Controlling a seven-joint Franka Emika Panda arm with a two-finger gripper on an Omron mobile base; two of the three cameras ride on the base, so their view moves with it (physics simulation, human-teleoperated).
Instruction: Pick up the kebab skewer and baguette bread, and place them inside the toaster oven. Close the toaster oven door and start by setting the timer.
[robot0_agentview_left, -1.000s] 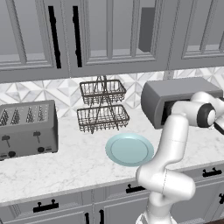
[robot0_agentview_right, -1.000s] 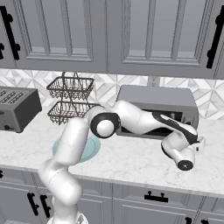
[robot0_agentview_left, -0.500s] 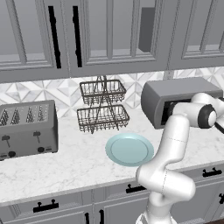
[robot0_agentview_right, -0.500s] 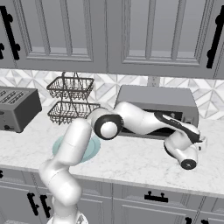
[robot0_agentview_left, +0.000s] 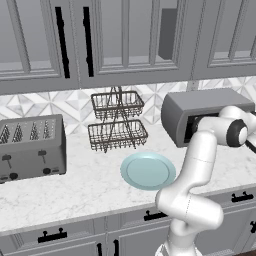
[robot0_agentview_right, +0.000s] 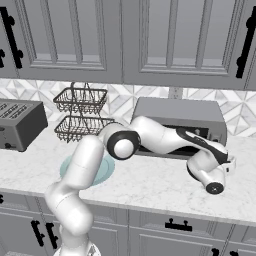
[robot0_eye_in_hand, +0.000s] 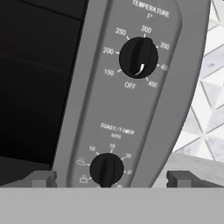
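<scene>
Black timer knob (robot0_eye_in_hand: 106, 170) sits low on the toaster oven (robot0_agentview_right: 177, 125) control panel, under the lettering "TOAST/TIMER MIN"; that is the item I am working toward. In the hand view it lies between my two finger tips (robot0_eye_in_hand: 43, 178) but nearer the left one, and the gripper (robot0_eye_in_hand: 110, 178) stands spread wide, closed on nothing. I judge the step in hand to be the timer setting.

Above it on the same panel is the temperature knob (robot0_eye_in_hand: 138, 57), ringed by printed figures and an OFF mark. I must not mistake one dial for the other; the lower one is mine.

To do this well I would first shift the hand so the knob is centred between the fingers, square the hand to the panel face, then advance until the pads flank the knob's raised grip before closing. Closing off-centre risks the fingers sliding off the knob. Once pinched, a rotation about the knob's own axis should wind the timer.

The dark area left of the panel is the oven front; whether the door is fully shut there I cannot tell from the hand view. The skewer and bread I cannot make out.

Outward: the oven stands on the marble counter (robot0_agentview_left: 80, 185) against the tiled wall. The pale teal plate (robot0_agentview_left: 148, 170) lies bare nearby, a wire basket rack (robot0_agentview_left: 117, 121) behind it, and the slot toaster (robot0_agentview_left: 31, 147) well apart at the far end.
</scene>
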